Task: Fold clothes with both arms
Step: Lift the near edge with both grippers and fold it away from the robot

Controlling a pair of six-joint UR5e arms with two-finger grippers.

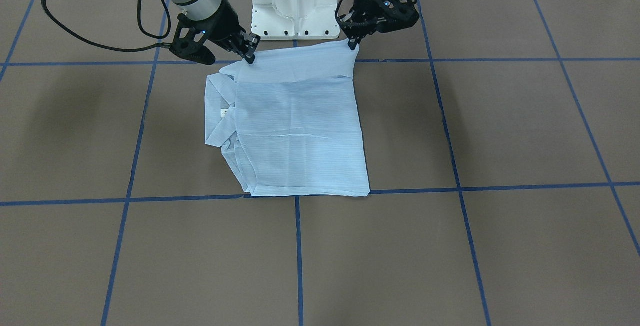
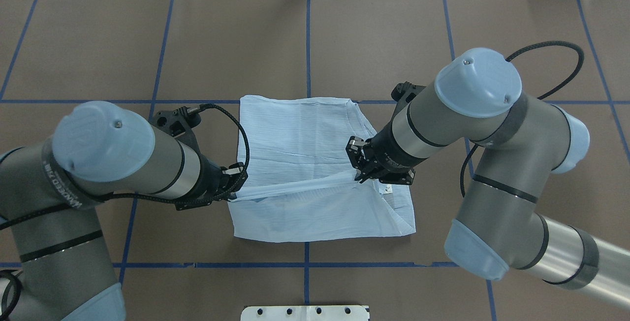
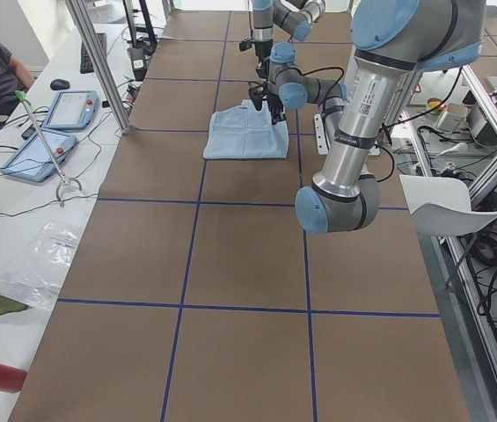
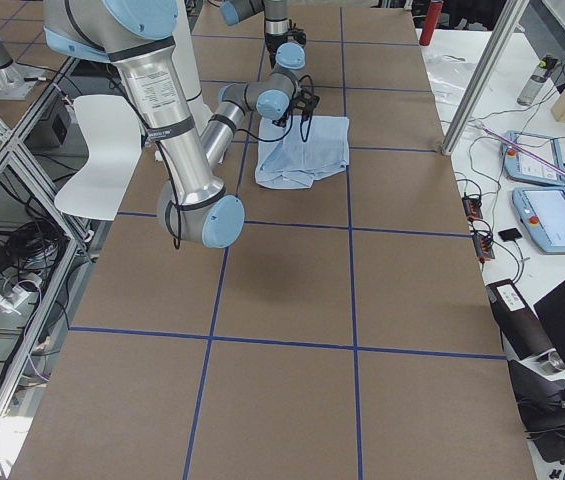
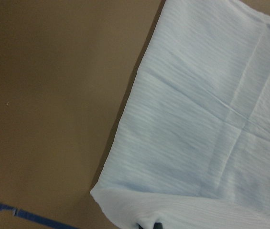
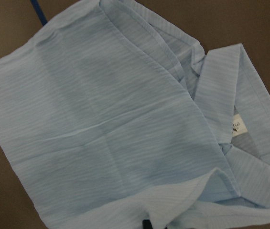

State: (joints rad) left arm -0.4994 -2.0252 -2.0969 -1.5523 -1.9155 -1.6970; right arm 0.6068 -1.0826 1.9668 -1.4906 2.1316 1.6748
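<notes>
- Clamping one robot-side corner of the shirt (image 2: 295, 129), the left pincer (image 2: 235, 193) grips cloth tightly.
- Right pincer (image 2: 358, 177) pinches the other corner by the collar (image 2: 397, 210); that edge hangs taut between them.
- Beyond, the rest lies folded on the worktop (image 2: 393, 40), far hem along blue tape (image 2: 123, 101).

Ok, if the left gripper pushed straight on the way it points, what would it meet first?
Probably the thin pale blue striped shirt whose edge the black left gripper pinches, then the brown table beneath; depth is unclear at that edge.
</notes>
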